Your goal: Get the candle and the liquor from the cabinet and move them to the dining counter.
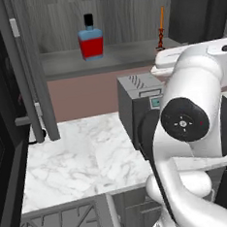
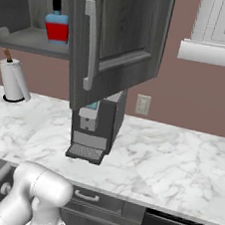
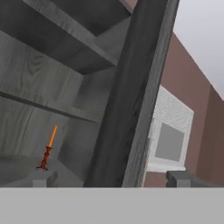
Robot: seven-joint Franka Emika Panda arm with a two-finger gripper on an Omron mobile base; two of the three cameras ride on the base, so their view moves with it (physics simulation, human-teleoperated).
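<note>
Dark grey wood-grain wall cabinet (image 1: 126, 17) stood open above the white grey-veined marble worktop (image 1: 80, 157); in right base view its panelled door (image 2: 119, 40) w/ long silver bar handle (image 2: 91, 44) swung out over the dark boxy coffee machine (image 2: 95, 127). White paper-towel roll (image 2: 13, 81) sat at the wall, well left of the machine. Dining counter not looked for here; nothing delivered yet by my reading. On the cabinet's lower shelf, approx mid-shelf, was the small squarish liquor bottle (image 1: 90, 38), red body, blue upper band, black cap, upright. Thin orange taper candle on a dark red turned holder (image 1: 161, 29) stood upright toward the shelf's right end, well apart from the bottle. Hand view: candle (image 3: 48, 151) was low left, deeper on the shelf, w/ the open door's edge (image 3: 131, 87) running up the middle of frame. Gripper (image 3: 111, 179) had its two dark tips spread fully apart, nothing between them, not yet at the candle. Judged step: reach in for the candle. To do it well: shift the hand toward the candle side so the stick centres between the tips, keep clear of the door edge, go in level, close low at the holder rather than on the slender taper, which prob. tips easily, then lift straight before backing out.
</note>
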